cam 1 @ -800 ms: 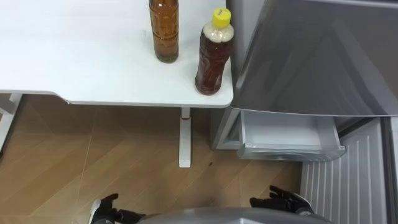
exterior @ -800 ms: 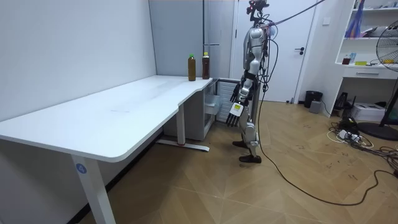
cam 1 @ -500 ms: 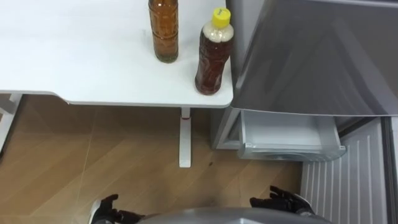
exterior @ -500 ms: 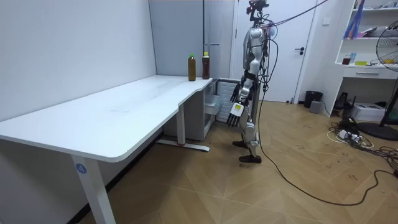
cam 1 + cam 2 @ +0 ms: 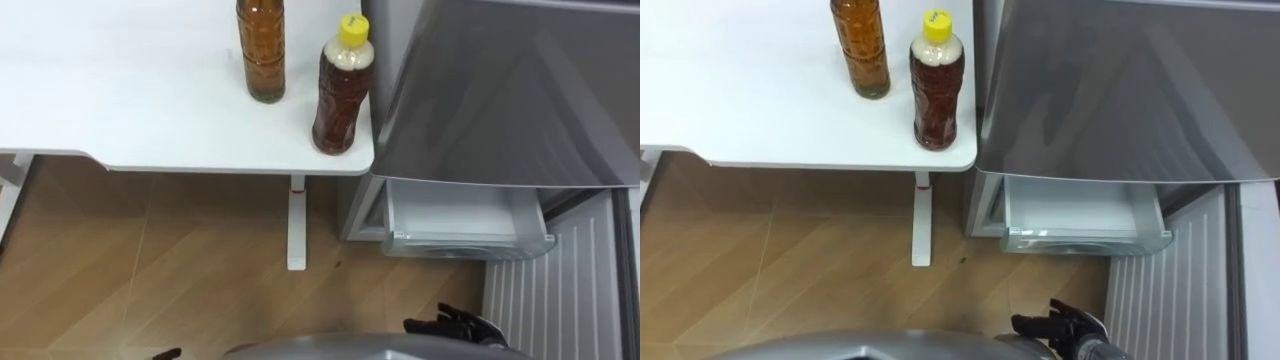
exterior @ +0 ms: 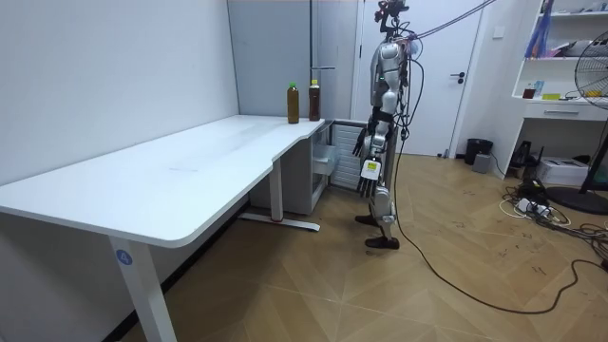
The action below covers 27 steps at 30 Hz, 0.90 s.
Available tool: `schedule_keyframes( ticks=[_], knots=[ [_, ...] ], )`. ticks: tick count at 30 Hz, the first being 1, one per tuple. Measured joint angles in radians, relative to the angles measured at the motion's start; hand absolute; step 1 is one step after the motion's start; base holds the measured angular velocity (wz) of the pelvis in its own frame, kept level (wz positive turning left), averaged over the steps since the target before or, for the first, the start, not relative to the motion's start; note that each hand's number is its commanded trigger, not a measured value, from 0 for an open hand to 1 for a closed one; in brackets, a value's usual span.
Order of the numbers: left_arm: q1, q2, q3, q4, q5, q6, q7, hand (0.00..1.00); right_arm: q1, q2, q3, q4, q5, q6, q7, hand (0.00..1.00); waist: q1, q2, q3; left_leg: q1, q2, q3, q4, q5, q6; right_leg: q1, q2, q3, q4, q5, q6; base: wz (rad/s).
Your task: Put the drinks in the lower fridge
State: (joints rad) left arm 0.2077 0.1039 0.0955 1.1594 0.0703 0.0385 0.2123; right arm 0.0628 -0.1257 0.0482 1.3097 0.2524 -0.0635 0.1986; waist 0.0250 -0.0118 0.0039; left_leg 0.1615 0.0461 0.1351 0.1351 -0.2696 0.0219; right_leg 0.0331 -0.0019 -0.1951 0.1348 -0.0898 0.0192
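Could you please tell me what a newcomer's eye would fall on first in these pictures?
Two bottles of brown drink stand at the corner of the white table: a yellow-capped bottle nearest the edge and a second bottle behind it to the left. Beside them is the grey fridge, its lower drawer pulled open.

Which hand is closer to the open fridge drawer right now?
Right. The right hand hangs low at the robot's side, directly below the open drawer in the eye views. The left hand is at the bottom-left edge, below the table, well off to the side.
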Motion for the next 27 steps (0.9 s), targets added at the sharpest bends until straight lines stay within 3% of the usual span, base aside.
schedule_keyframes(
  ticks=[8,14,18,24,27],
  knots=[
    [-0.017,0.0,0.042,-0.002,-0.072,-0.001,0.002,0.0,0.0,0.002,-0.004,-0.001,-0.005,0.001,-0.007,0.0,-0.001,-0.005,-0.0019,0.003,-0.001,-0.004,0.009,0.0,0.0,0.004,-0.002,-0.002,-0.001,0.0,0.0,0.0],
    [-0.034,-0.004,0.082,-0.024,-0.259,-0.007,0.069,0.0,0.005,0.003,-0.018,-0.003,-0.005,0.001,-0.017,0.0,-0.002,-0.002,-0.001,0.004,-0.001,-0.007,0.014,0.0,0.0,0.009,-0.002,0.005,0.0,0.0,0.0,0.01],
    [-0.035,-0.006,0.159,-0.065,-0.371,-0.022,0.151,0.0,0.011,0.003,-0.043,-0.004,-0.006,0.001,-0.037,0.0,0.003,0.007,-0.0008,0.007,0.0,-0.016,0.01,0.0,0.0,0.016,-0.001,0.0,0.001,0.0,-0.001,0.05],
    [-0.012,-0.001,0.182,-0.2,-0.479,-0.101,0.304,0.0,0.025,0.001,-0.052,-0.025,-0.006,-0.003,-0.058,0.0,0.009,0.019,-0.0015,0.01,-0.002,-0.026,0.016,0.0,0.0,0.018,-0.001,0.003,0.001,0.0,-0.001,0.01],
    [-0.018,0.006,0.186,-0.24,-0.493,-0.159,0.384,0.0,0.037,0.001,-0.052,-0.044,-0.007,-0.01,-0.068,0.0,0.009,0.022,-0.0023,0.01,-0.002,-0.029,0.015,0.0,0.0,0.018,0.0,-0.001,0.001,0.0,-0.001,0.0]
  ],
)
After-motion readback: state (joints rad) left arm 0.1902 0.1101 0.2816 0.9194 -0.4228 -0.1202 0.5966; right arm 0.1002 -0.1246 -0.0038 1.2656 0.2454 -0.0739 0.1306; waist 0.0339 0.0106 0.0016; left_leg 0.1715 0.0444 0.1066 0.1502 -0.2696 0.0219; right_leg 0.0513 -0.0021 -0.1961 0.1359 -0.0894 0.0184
